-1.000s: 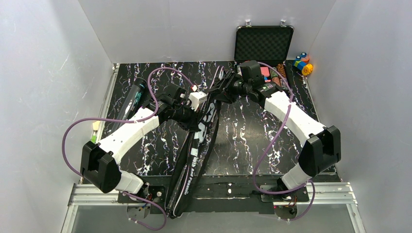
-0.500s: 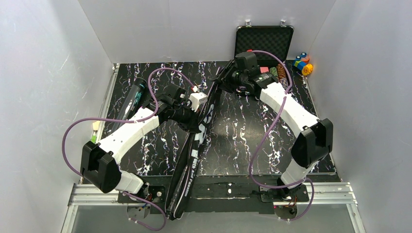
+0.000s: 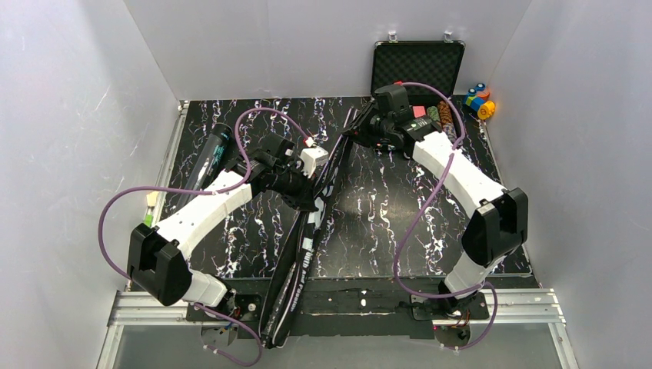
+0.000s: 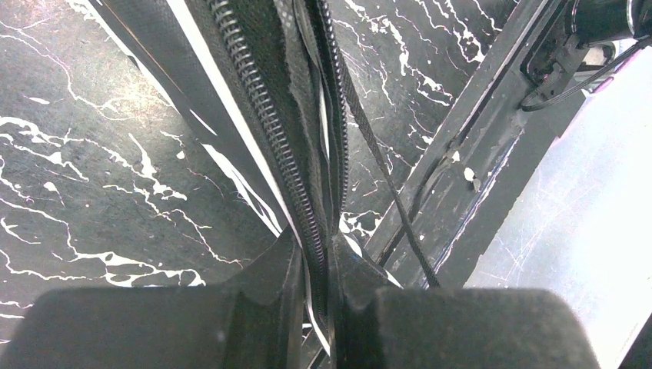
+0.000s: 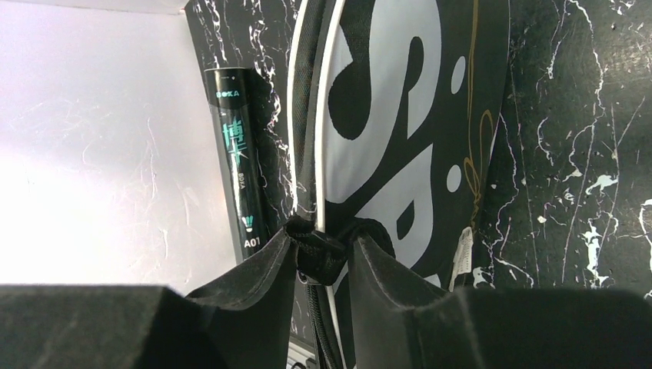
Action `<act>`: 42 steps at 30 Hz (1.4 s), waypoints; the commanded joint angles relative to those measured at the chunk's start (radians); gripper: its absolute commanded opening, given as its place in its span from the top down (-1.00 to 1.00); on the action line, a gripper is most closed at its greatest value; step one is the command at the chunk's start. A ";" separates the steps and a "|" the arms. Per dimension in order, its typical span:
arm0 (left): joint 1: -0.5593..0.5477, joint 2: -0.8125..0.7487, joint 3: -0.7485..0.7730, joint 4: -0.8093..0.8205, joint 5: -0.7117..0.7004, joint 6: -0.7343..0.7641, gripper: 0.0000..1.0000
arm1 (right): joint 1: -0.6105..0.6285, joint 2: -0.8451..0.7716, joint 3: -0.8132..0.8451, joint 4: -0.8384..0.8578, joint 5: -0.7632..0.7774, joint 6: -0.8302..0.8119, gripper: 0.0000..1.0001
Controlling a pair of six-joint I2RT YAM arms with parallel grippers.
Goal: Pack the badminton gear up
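Note:
The long black racket bag with white lettering lies slanted from the table's front edge toward the back middle. My left gripper is shut on the bag's zipper edge about halfway along, with the zipper teeth pinched between the fingers. At the bag's far end my right gripper is shut on a black fabric zipper tab, next to the big white letters. A long black tube lies by the left wall, and its teal print shows in the right wrist view.
An open black foam-lined case leans on the back wall, with chips in front of it. Small coloured blocks sit at the back right corner. Purple cables loop over both arms. The bag's near end overhangs the metal front rail.
My right gripper has moved back and left along the bag's far end and its jaws have narrowed onto the zipper tab. The bag's head has drawn narrower. The left gripper has kept its hold.

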 commanded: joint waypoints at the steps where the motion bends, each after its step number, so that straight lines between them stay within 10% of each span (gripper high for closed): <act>1: -0.005 -0.071 0.027 0.026 0.050 0.019 1.00 | -0.011 -0.080 -0.035 0.033 -0.031 -0.012 0.28; 16: -0.007 -0.071 0.020 0.032 0.047 0.025 1.00 | -0.025 -0.151 -0.124 0.076 -0.118 0.014 0.05; 42: -0.020 -0.077 0.005 0.033 0.022 0.039 1.00 | -0.022 -0.170 -0.151 0.100 -0.180 0.037 0.97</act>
